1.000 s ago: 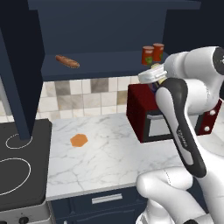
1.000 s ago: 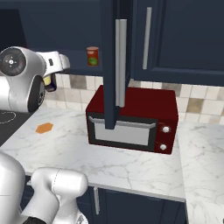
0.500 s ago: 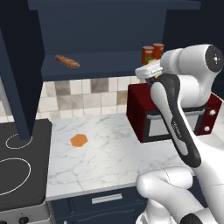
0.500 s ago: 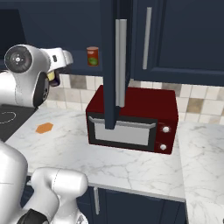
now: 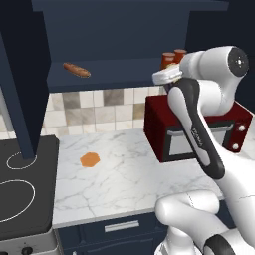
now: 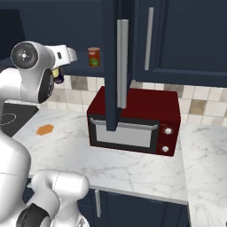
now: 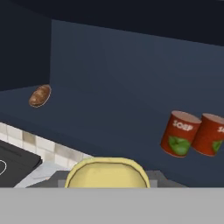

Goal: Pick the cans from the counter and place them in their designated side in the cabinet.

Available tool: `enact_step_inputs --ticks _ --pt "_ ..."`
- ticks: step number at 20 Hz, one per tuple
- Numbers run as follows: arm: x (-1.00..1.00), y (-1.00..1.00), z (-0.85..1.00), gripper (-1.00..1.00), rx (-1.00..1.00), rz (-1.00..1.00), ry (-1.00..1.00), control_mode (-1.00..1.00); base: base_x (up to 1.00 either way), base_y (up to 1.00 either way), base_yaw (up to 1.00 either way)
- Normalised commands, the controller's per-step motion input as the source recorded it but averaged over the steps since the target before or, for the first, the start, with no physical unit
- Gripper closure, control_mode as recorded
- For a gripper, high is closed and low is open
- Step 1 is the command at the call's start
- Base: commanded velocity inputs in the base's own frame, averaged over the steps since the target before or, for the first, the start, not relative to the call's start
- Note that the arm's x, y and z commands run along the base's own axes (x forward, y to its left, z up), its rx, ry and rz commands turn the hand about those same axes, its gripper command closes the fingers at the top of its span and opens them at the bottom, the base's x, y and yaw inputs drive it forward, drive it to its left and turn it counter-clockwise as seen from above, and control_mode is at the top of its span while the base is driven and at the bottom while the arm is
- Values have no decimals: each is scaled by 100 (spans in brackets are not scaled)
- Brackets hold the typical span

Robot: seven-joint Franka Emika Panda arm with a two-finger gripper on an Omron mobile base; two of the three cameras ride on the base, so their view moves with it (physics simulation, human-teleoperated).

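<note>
Holding the squat yellow-topped tin with dark sides up at shelf height, the two-finger gripper points into the open dark navy wall cabinet. In the hand view the tin's yellow lid sits right at the bottom where the fingertips would be, so I'd say the fingers are clamped on it, though the fingers themselves are hidden behind the tin. In the right base view the dark tin hangs just under the white hand.

Progress-wise: two red cylinder cans with green-and-white labels already stand side by side on the right end of the cabinet's inner shelf, touching or nearly so. You can spot their tops in the left base view just behind the arm. A brown baguette lies well apart on the left end of the same shelf.

Down on the white marble counter with grey veins I see no cans left, just a flat orange hexagonal piece.

So my guess is the yellow tin is the last one, and it isn't on the shelf yet. What's left is carrying it in, setting it down near the red cans, and letting go.
</note>
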Motion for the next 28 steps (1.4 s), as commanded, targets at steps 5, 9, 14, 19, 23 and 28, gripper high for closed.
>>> enact_step_inputs --ticks 5,9,14,19,23,28 --pt "31 -2 2 100 0 0 0 -100 0 0 0" --pt "31 0 1 100 0 -1 0 -100 0 0 0" --pt "35 0 0 100 0 0 0 -100 0 0 0" --pt "36 0 0 100 0 0 0 -100 0 0 0" --pt "36 0 0 100 0 0 0 -100 0 0 0" --pt "29 -4 0 100 0 0 1 -100 0 0 0"
